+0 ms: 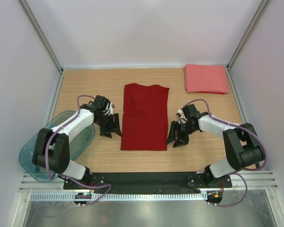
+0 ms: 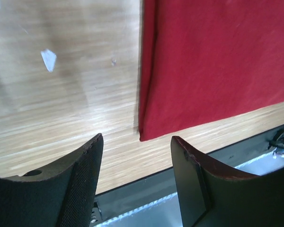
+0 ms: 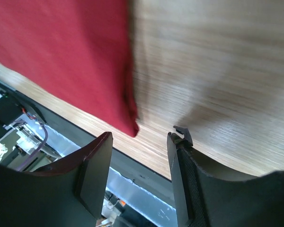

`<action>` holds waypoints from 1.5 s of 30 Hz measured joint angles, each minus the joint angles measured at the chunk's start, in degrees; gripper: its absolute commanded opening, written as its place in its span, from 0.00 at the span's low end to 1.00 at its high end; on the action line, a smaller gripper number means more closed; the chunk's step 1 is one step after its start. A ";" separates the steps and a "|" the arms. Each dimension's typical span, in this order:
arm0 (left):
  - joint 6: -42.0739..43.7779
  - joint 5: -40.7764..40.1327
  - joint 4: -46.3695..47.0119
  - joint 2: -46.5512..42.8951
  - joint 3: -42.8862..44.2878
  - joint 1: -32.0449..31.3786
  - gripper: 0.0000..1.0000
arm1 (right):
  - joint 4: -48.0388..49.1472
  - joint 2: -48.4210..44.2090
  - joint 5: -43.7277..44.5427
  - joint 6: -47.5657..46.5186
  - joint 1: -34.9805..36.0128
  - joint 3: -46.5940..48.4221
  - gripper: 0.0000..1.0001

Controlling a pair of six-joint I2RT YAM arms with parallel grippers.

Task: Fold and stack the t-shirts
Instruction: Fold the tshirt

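The left gripper [image 1: 110, 126] angles down just left of the dark red shirt [image 1: 145, 117], jaws spread, empty. The right gripper [image 1: 177, 137] mirrors it just right, jaws apart, empty. Only the overhead view shows the folded pink shirt [image 1: 206, 78], past its far-right corner.

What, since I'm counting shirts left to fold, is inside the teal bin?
Nothing shows in the part of the teal bin that is in view, only its translucent plastic. The left arm crosses above the bin and covers a strip through its middle, so that strip cannot be checked.

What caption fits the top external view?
Open left hand and right hand flank the dark red t-shirt; pink t-shirt folded far right.
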 measured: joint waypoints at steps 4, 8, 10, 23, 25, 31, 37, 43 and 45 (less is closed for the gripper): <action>-0.87 1.79 1.60 -0.17 -3.43 -0.07 0.58 | 3.10 -0.09 -0.26 3.17 1.33 -4.07 0.54; -1.57 3.06 5.29 -0.17 -5.66 -0.11 0.57 | 7.48 -0.31 -0.59 5.31 1.36 -4.98 0.50; -1.81 3.50 6.64 -0.11 -6.88 -0.15 0.56 | 9.40 -0.26 -0.50 5.97 1.53 -5.31 0.50; -5.97 4.00 10.78 3.61 -9.14 -2.91 0.50 | 14.64 0.94 -0.70 7.96 2.47 -5.88 0.45; -6.97 4.15 11.04 3.82 -9.14 -3.15 0.50 | 15.28 0.94 -0.72 8.31 2.73 -6.14 0.45; -8.57 4.96 11.93 4.42 -9.14 -4.13 0.49 | 18.01 0.94 -1.66 9.40 3.91 -7.32 0.45; -9.07 6.38 12.44 5.35 -9.14 -4.13 0.45 | 20.55 0.96 -2.78 10.62 4.20 -8.48 0.44; -10.05 8.00 12.96 6.62 -9.05 -4.13 0.35 | 23.28 2.45 -4.50 11.98 4.26 -8.94 0.38; -10.23 8.07 13.05 6.86 -9.05 -4.13 0.26 | 25.09 2.75 -5.16 12.59 4.26 -9.68 0.33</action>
